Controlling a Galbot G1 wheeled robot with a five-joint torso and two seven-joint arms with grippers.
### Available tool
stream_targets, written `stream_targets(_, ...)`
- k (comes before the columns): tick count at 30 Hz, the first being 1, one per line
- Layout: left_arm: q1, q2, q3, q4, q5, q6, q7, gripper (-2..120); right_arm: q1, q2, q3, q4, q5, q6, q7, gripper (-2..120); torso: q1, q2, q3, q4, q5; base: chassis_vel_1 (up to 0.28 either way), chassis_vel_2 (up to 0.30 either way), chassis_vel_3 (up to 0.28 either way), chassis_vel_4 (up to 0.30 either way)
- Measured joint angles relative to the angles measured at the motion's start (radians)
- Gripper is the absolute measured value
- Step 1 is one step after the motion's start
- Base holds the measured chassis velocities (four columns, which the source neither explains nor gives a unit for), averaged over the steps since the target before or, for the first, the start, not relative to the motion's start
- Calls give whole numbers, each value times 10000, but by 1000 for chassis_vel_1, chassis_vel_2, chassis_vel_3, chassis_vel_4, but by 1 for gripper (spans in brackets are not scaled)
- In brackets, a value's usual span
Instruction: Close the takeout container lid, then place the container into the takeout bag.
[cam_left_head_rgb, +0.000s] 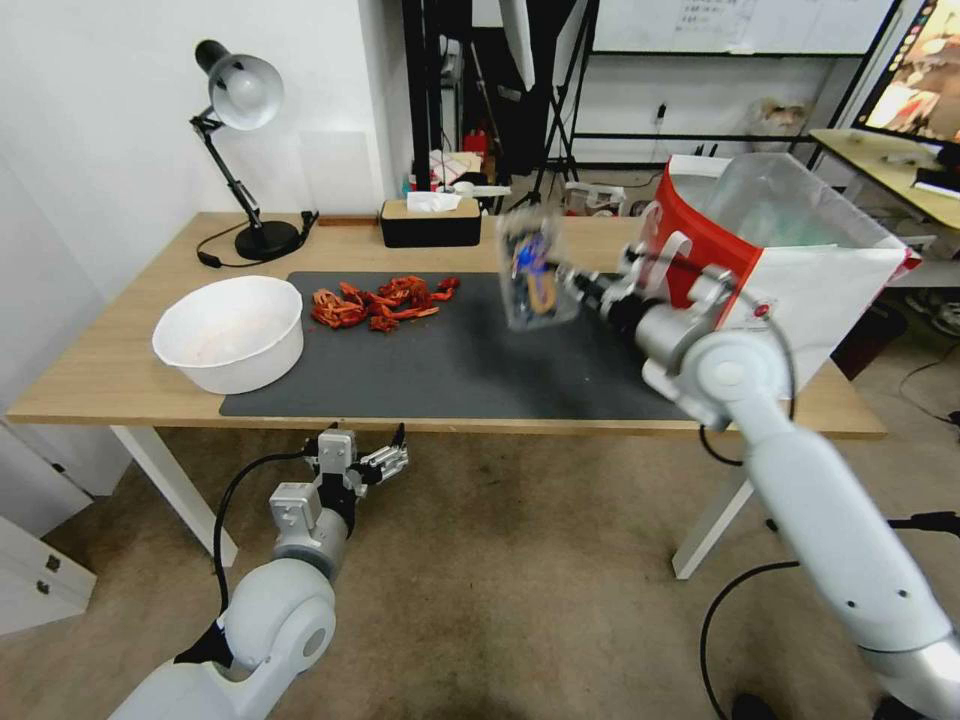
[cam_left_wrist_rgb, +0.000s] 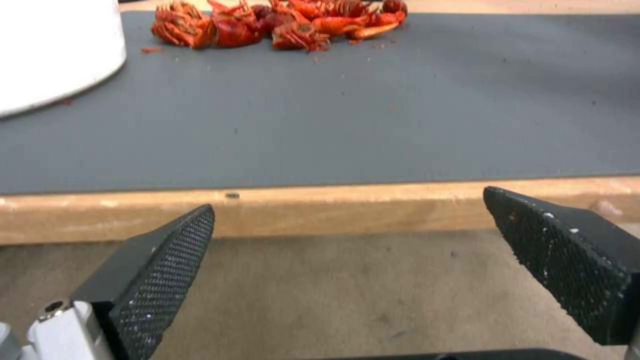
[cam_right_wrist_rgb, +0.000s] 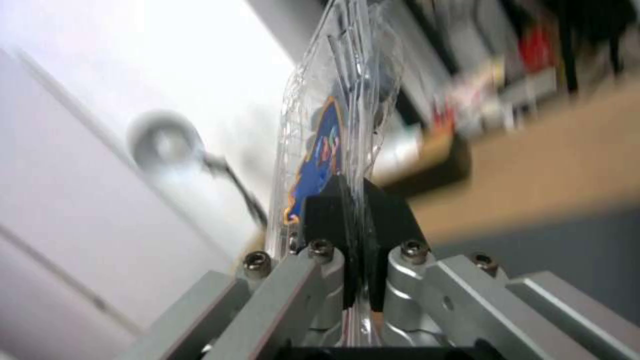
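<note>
The takeout container (cam_left_head_rgb: 536, 268), a small clear clamshell with a blue and orange label, hangs in the air above the dark mat, tipped on edge. My right gripper (cam_left_head_rgb: 572, 283) is shut on its rim. In the right wrist view the container (cam_right_wrist_rgb: 333, 105) stands edge-on, its lid closed against the base, with the black pads (cam_right_wrist_rgb: 327, 210) pinching it. The takeout bag (cam_left_head_rgb: 790, 255), white with a red side panel, stands open at the table's right end, just right of the held container. My left gripper (cam_left_head_rgb: 392, 462) hangs open below the table's front edge; its fingertips (cam_left_wrist_rgb: 167, 265) are spread wide.
A white bowl (cam_left_head_rgb: 232, 332) sits at the mat's left. Red crayfish shells (cam_left_head_rgb: 380, 300) lie at the mat's far side. A black tissue box (cam_left_head_rgb: 430, 222) and a desk lamp (cam_left_head_rgb: 240, 150) stand at the back. The grey mat (cam_left_head_rgb: 470, 360) covers the table's middle.
</note>
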Motion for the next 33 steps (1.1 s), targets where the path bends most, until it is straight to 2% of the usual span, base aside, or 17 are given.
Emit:
stream_targets(3, 92, -42, -8, -2, -8, -46, -14, 100, 237, -242, 337, 380, -162, 559, 76, 0, 1, 0, 0, -1, 2, 0, 0, 0, 0)
stream_targets(6, 183, -208, 4, -22, 7, -82, -18, 100, 564, -772, 934, 592, -1510, 1448, 375, 0, 0, 0, 0, 1, 2, 0, 0, 0, 0)
stream_targets(8, 190, -240, 17, -23, 7, -89, -10, 100, 607, -905, 1085, 590, -1904, 1605, 441, 0, 0, 0, 0, 0, 1, 0, 0, 0, 0)
stream_targets(10, 194, -293, 52, -10, 6, -100, 5, 100, 653, -1295, 1481, 419, -2814, 2033, 578, 0, 0, 0, 0, -2, 4, 0, 0, 0, 0)
stream_targets(15, 206, -298, 99, 41, -22, -104, 12, 100, 513, -2001, 2246, -119, -3709, 2437, 735, 0, 0, 0, 0, 2, 1, 0, 0, 0, 0)
stream_targets(17, 181, -278, 148, 64, -38, -104, 22, 100, 354, -2160, 2426, -162, -3854, 2470, 716, 0, 1, 0, 0, 2, 4, 0, 0, 0, 0)
stream_targets(19, 140, -275, 222, 88, -58, -99, 56, 100, -40, -2426, 2741, -216, -4153, 2484, 689, 0, 0, 1, 0, -8, 0, 0, 0, 0, 0)
stream_targets(22, 123, -337, 296, 96, -63, -72, 58, 100, -471, -2519, 2925, -245, -4333, 2466, 681, 0, 0, 0, 0, -1, 6, 0, 0, 0, 0)
stream_targets(32, 98, -416, 387, 167, -71, -29, 84, 100, -1379, -2274, 3200, -157, -4109, 2168, 874, 0, 0, 0, 0, -1, 0, 0, 0, 0, 0)
stream_targets(33, 98, -410, 383, 171, -73, -26, 86, 100, -1419, -2214, 3205, -132, -4010, 2099, 959, 3, 0, 0, 0, 0, 0, 0, 0, 0, 0)
